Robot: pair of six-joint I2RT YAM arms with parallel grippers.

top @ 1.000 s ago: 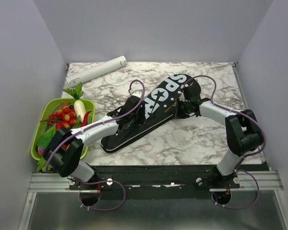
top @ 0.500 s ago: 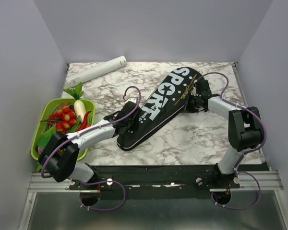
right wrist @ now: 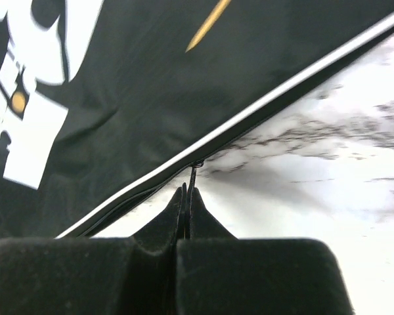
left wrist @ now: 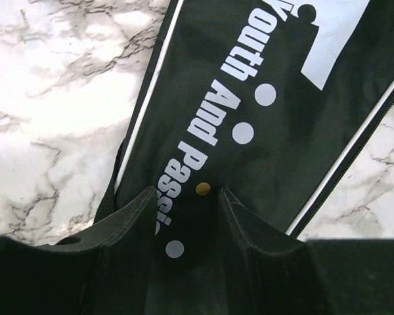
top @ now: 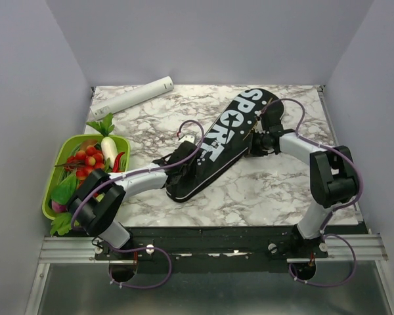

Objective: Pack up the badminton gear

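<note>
On the white marbled table (top: 269,190), the long black racket-shaped bag lettered "SPORT" (top: 226,131) lies diagonally near the middle, no rackets showing outside it. The left end effector (left wrist: 184,197) rests part-open on its narrow near end, and the right end effector (right wrist: 187,191) is pinched tight on the thin metal zip pull (right wrist: 193,172) at its right edge. That sliver could slip from the fingertips (right wrist: 201,213), or the merely pressed bag could drag along instead of zipping.

The black bag (top: 223,141) lies diagonally on the tabletop (top: 282,190), left gripper (top: 178,165) over its narrow end, right gripper (top: 255,139) at its side.
</note>
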